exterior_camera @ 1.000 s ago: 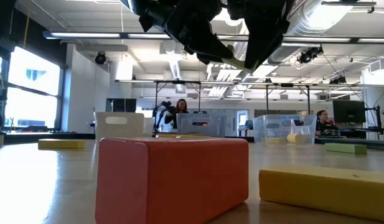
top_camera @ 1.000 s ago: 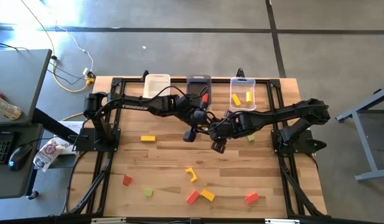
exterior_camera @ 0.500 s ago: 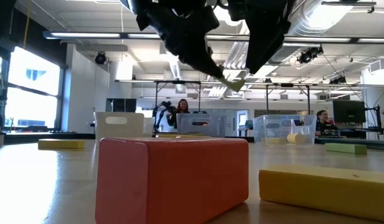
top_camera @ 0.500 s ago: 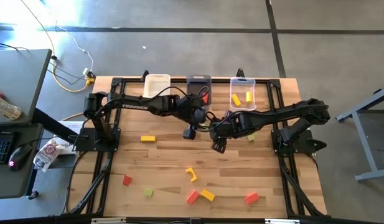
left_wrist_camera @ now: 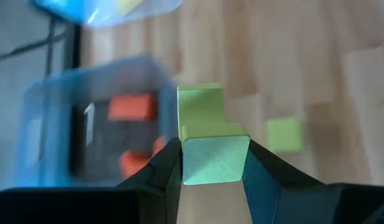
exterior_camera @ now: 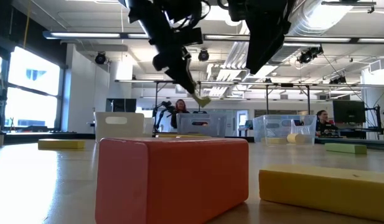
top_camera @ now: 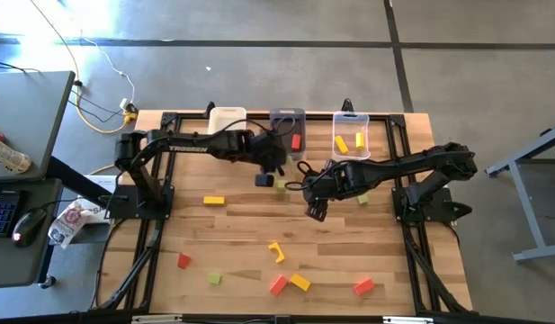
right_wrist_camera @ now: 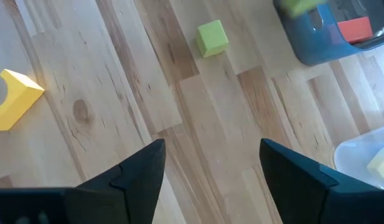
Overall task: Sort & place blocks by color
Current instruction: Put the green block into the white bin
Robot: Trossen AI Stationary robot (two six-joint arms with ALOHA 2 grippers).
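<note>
white bin [top_camera: 227,118], grey bin [top_camera: 285,117], clear bin [top_camera: 350,121]

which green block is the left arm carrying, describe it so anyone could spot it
Start at the dark grey rectangular bin in the middle of the table's far edge. Just in front of it hangs the left gripper, shut on a light green wooden block. It is the only green block off the table.

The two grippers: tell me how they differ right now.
The left gripper is shut on a light green block; the right gripper is open and empty. The left hangs near the dark grey bin, the right farther out over the table. Both are raised.
</note>
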